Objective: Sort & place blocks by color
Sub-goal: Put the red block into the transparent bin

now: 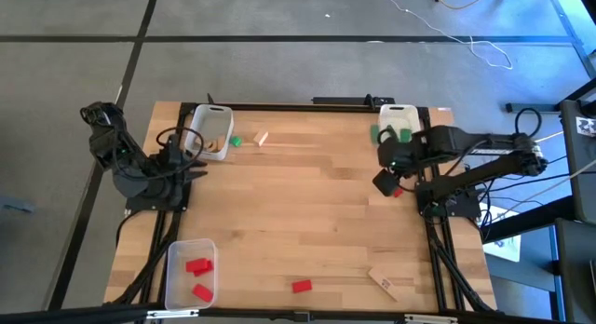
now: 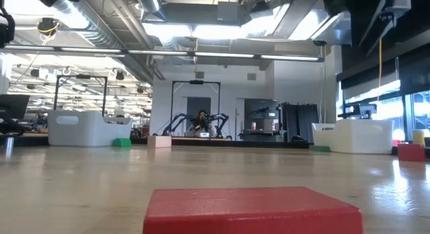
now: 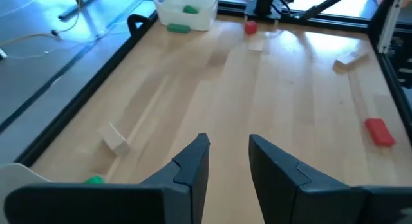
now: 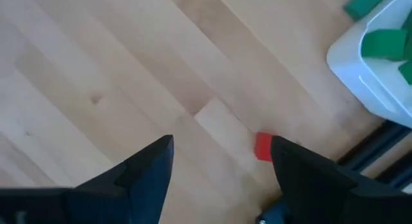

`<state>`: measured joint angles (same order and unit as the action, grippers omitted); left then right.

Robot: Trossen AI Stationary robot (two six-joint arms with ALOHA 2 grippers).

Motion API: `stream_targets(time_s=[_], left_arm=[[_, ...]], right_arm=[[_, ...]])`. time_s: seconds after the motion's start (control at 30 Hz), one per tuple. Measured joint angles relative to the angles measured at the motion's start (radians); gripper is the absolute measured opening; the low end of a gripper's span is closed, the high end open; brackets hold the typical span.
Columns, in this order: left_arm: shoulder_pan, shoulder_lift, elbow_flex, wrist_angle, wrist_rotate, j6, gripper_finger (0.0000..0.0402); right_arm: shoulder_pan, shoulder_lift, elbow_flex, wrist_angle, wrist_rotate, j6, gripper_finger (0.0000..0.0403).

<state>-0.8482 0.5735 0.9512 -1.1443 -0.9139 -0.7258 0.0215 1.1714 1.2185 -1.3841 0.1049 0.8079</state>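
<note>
Hovering right hand (image 4: 222, 163) above red block (image 4: 262, 147)

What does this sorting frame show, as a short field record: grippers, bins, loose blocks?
right gripper: open, empty, above the table beside a small red block
left gripper: parted, empty, waiting near the wood-block bin
green bin: far right corner, green blocks inside, one green block outside beside it
red bin: near left corner, three red blocks inside
loose on table: green block and wood block near the wood-block bin; red block and wood block at the near edge
</note>
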Motion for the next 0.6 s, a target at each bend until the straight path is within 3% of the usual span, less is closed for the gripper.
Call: stream_targets(time_s=[0.23, 0.6], left_arm=[[0.025, 0.0, 0.0, -0.017, 0.009, -0.005, 0.0101], [0.073, 0.0, 0.0, -0.019, 0.044, -0.005, 0.0102]], right_arm=[[-0.05, -0.001, -0.069, 0.032, -0.01, 0.24, 0.026], [-0.146, 0.0, -0.225, 0.004, -0.029, 0.418, 0.026]])
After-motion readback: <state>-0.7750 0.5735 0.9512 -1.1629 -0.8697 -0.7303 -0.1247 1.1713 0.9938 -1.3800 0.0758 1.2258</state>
